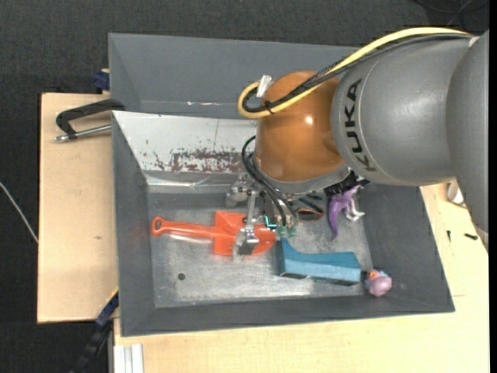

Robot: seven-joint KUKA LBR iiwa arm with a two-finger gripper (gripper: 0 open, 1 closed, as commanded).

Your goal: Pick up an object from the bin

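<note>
The pincer (pixel 260 235) hides part of the orange scoop's (pixel 224 233) blade.

Orange toy shovel (pixel 224 233) flat on bin floor (pixel 186 274), left-centre

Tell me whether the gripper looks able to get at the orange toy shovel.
Probably yes: the gripper hangs right over the scoop end of the orange toy shovel, with nothing lying on it. The blue block sits close beside it.

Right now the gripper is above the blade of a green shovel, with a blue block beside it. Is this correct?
No, the shovel is orange, not green, as the camera view shows. The gripper is above its blade, with the blue block beside it.
</note>
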